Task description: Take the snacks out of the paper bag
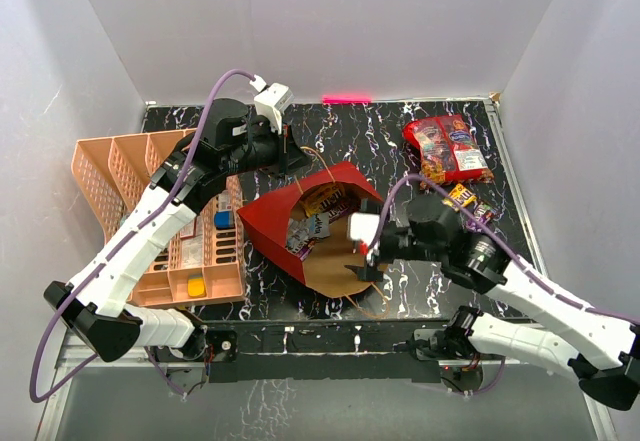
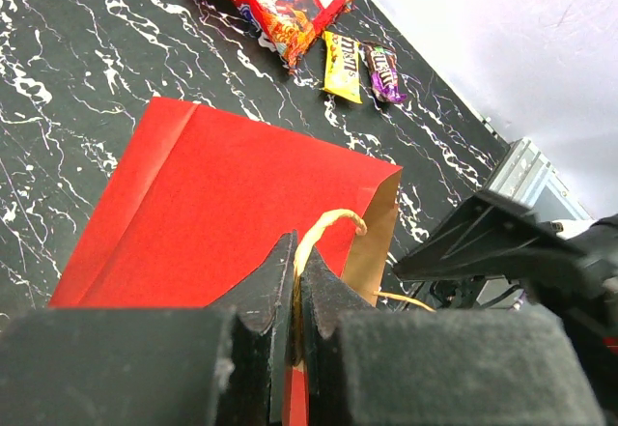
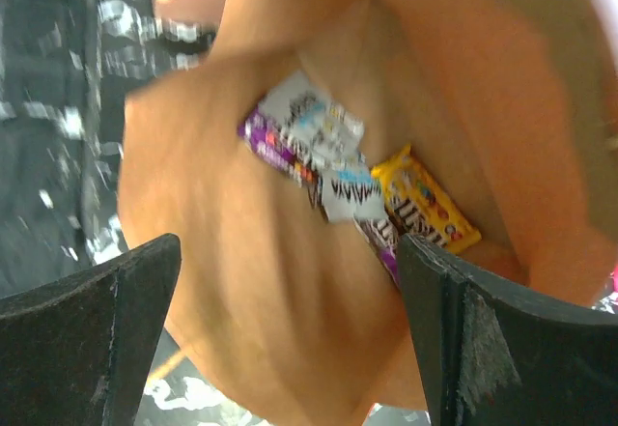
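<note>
The large red paper gift bag with a brown kraft inside [image 1: 272, 223] lies on its side in the middle of the black white-veined table [image 1: 370, 131], its mouth turned toward the arm bases. The left claw [image 2: 295, 257] is at the bag's far upper edge, pinched closed on a thin brown cord handle [image 2: 333, 218] that loops out from between its fingers. By the look of it, this props the mouth open. The right claw [image 3: 290, 252] sits right at the bag's mouth, fingers spread wide with nothing between them, facing straight into the kraft interior.

The job looks partly done. Outside the bag, beyond its far right corner, lies one larger shiny red snack bag [image 1: 447, 148]. Also right of the bag and well apart from it are a small yellow packet [image 1: 461, 195] and a dark purple-brown packet [image 1: 483, 211] just beside it. Deep inside the bag, the right wrist view shows a cluster of purple-and-white wrappers [image 3: 304, 141] touching a second yellow packet [image 3: 425, 204]. Blur hides the exact count. Those are left to fetch, and the next reach probably has to go well into the bag
</note>
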Tool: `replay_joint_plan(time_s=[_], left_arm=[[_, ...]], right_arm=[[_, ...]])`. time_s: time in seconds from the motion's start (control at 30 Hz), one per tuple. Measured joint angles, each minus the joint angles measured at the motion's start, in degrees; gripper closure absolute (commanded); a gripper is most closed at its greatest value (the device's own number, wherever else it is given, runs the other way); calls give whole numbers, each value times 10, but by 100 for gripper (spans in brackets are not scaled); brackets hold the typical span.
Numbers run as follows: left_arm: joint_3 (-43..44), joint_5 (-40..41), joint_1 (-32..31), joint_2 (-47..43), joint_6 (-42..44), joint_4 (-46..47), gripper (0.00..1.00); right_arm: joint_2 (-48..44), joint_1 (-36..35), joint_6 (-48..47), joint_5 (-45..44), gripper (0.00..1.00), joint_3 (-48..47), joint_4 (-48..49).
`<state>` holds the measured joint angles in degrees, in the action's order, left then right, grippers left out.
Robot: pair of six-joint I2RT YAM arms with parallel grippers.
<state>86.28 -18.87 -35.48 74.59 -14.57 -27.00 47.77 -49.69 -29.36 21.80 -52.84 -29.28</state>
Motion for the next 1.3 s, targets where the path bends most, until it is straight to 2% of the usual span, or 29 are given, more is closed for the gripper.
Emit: replay_joint_plan(time_s=[0.23,0.37,0.5,0.6,0.83,1.1,1.3], left_arm=[[0,0,0,0,0,2,100],[0,0,0,0,0,1,100],[-1,-1,0,0,0,2,100],[-6,-6,0,-2,-3,5,100],[-15,-15,-10,-6,-6,11,100],[-31,-17,-14,-23,-9,13,100],[-31,-17,-14,-24,-9,13,100]], right_arm=[[-26,-20,-274,-30,1,115,16],[27,-28,-374,-46,0,120,58],[104,-51,-454,-83,13,121,82],[131,-57,-487,-93,23,125,90],[181,-48,-503,-84,36,157,163],[263,-4,-486,-52,43,173,272],[352,14,-471,-42,45,168,336]])
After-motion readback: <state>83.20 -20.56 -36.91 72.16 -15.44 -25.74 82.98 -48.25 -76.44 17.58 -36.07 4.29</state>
